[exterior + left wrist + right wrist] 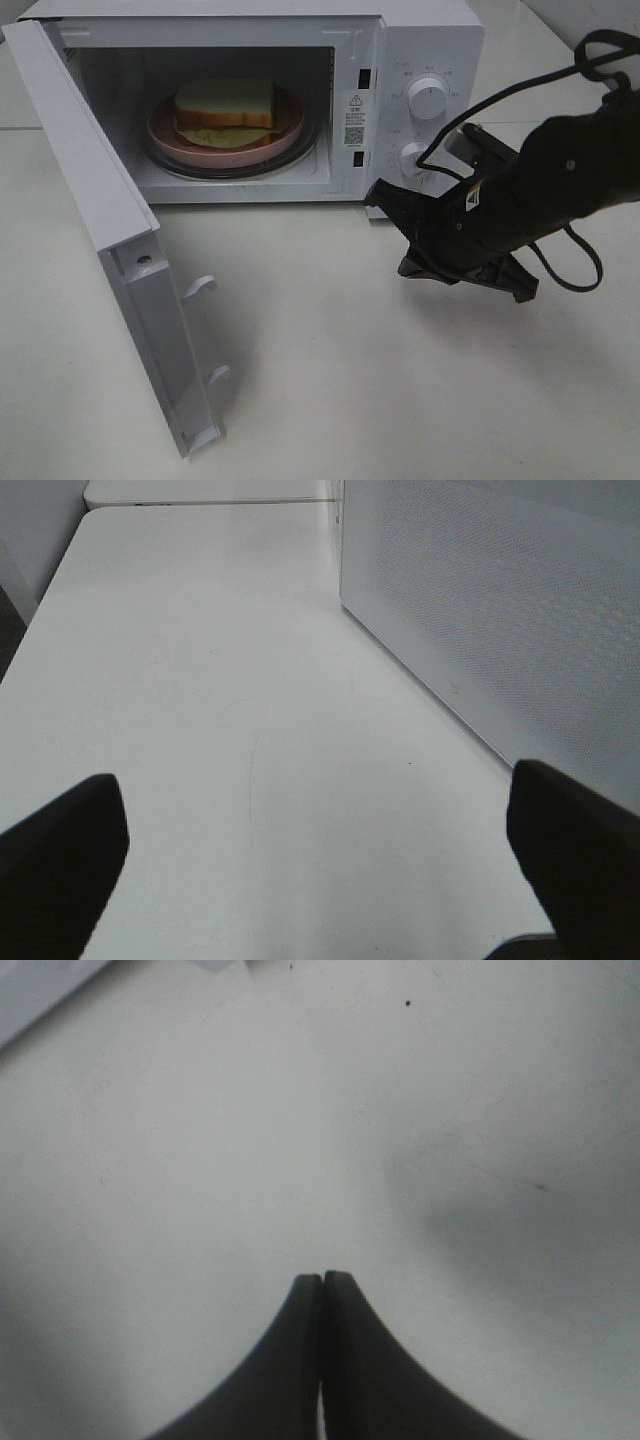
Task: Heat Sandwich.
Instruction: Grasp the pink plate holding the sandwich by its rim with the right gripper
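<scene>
Right gripper (322, 1280) is closed on nothing; the sandwich (225, 103), at its ten o'clock, is judged soft, best taken by its plate (158, 128).

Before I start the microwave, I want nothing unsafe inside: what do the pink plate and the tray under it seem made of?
Pink plate: probably plastic or glazed ceramic. Its even, softly glossy pink leaves that open, and no metallic glint shows. Tray: unclear, perhaps dark-coated metal or dark glass, since it looks dark and opaque with a shiny rim.
</scene>
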You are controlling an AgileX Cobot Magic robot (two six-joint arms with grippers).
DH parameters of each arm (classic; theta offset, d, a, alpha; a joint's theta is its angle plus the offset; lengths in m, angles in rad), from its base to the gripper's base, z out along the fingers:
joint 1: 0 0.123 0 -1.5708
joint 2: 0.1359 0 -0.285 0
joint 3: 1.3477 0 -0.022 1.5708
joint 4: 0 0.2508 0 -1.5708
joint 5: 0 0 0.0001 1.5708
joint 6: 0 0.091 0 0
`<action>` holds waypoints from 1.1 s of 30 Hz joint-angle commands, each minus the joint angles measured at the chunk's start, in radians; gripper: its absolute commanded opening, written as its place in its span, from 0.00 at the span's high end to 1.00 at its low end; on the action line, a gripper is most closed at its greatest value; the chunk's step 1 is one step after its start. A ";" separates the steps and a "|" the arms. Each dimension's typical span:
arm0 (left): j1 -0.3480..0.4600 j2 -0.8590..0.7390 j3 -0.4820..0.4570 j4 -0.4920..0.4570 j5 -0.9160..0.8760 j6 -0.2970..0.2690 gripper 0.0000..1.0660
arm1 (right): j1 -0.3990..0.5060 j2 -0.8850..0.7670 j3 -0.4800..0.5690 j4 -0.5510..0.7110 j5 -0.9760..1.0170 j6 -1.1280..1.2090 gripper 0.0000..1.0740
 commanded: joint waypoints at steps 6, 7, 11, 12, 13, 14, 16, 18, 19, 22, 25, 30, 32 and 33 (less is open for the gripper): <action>0.002 -0.008 0.001 -0.005 -0.011 -0.004 0.08 | -0.007 -0.009 -0.131 0.062 0.291 -0.551 0.98; 0.002 -0.008 0.001 -0.005 -0.011 -0.004 0.08 | -0.007 -0.009 -0.143 0.062 0.318 -0.603 0.98; 0.002 -0.008 0.001 -0.005 -0.011 -0.004 0.08 | -0.007 -0.009 -0.177 0.057 0.392 -0.852 0.96; 0.002 -0.008 0.001 -0.005 -0.011 -0.004 0.08 | -0.007 -0.009 -0.187 0.052 0.425 -0.995 0.96; 0.002 -0.008 0.001 -0.005 -0.011 -0.004 0.08 | -0.007 -0.009 -0.187 0.052 0.425 -0.995 0.96; 0.002 -0.008 0.001 -0.005 -0.011 -0.004 0.08 | -0.007 -0.009 -0.192 0.047 0.437 -1.051 0.96; 0.002 -0.008 0.001 -0.005 -0.011 -0.004 0.08 | -0.007 -0.009 -0.200 0.034 0.459 -1.182 0.95; 0.002 -0.008 0.001 -0.005 -0.011 -0.004 0.08 | -0.007 -0.009 -0.206 0.031 0.475 -1.297 0.95; 0.002 -0.008 0.001 -0.005 -0.011 -0.004 0.08 | -0.007 -0.009 -0.205 0.030 0.478 -1.341 0.95; 0.002 -0.008 0.001 -0.005 -0.011 -0.004 0.08 | -0.007 -0.009 -0.205 0.023 0.496 -1.563 0.94; 0.002 -0.008 0.001 -0.005 -0.011 -0.004 0.08 | -0.007 -0.009 -0.205 0.012 0.501 -1.672 0.94; 0.002 -0.008 0.001 -0.005 -0.011 -0.004 0.08 | -0.007 -0.009 -0.207 -0.041 0.500 -1.932 0.93; 0.002 -0.008 0.001 -0.005 -0.011 -0.004 0.08 | -0.007 -0.009 -0.212 -0.054 0.504 -1.976 0.92; 0.002 -0.008 0.001 -0.005 -0.011 -0.004 0.08 | -0.007 -0.009 -0.219 -0.067 0.511 -2.008 0.92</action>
